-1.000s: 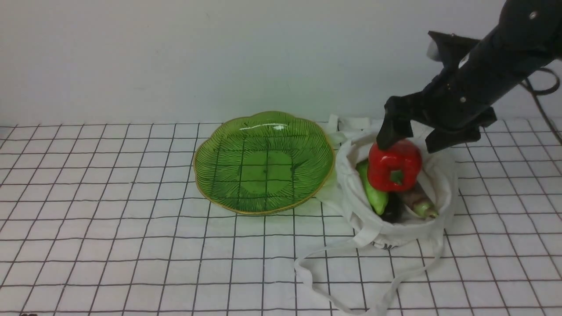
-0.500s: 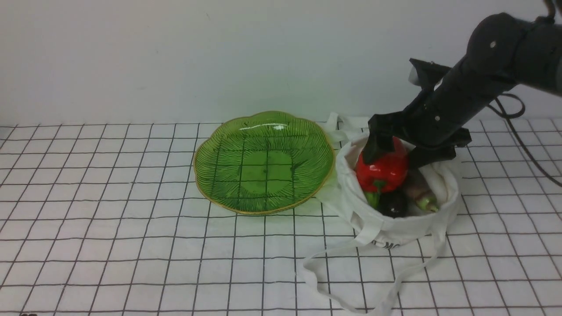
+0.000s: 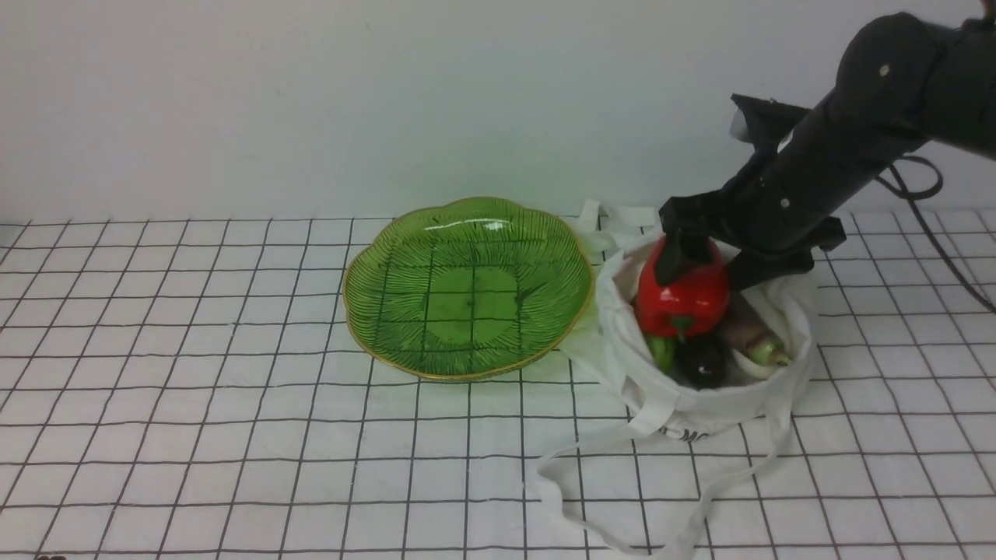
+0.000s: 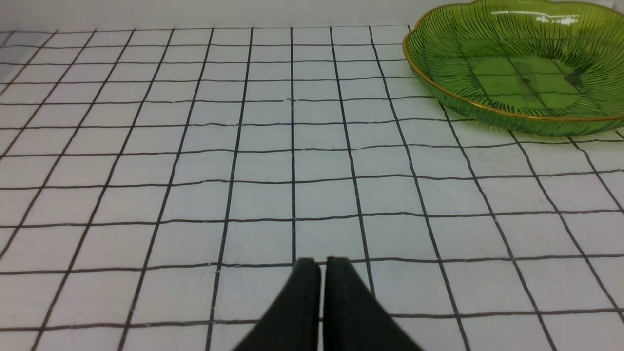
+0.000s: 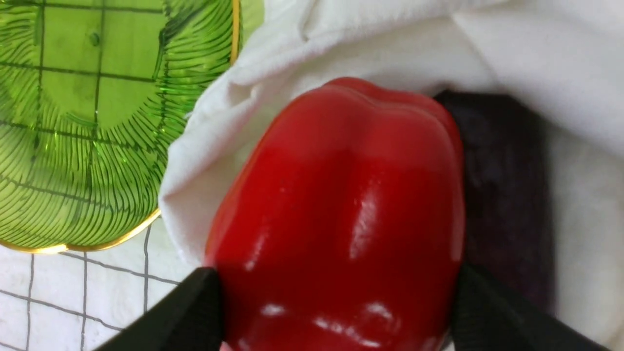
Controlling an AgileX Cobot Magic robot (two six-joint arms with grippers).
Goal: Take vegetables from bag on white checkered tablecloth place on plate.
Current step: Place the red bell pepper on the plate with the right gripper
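In the front view, inside the bag (image 3: pixel 716 404), a near-black vegetable lies at six o'clock from the red pepper (image 3: pixel 685 292), the eggplant (image 3: pixel 751 334) at four. The right gripper (image 3: pixel 696 271), spread wide, clasps the pepper, slightly nearer two o'clock than just before.

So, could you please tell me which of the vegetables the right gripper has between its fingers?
The red bell pepper: the right gripper grips its sides, while the green, near-black and brownish vegetables lie lower in the bag.

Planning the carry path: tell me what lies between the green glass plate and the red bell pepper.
The front view shows the cloth bag's near rim between plate and pepper.
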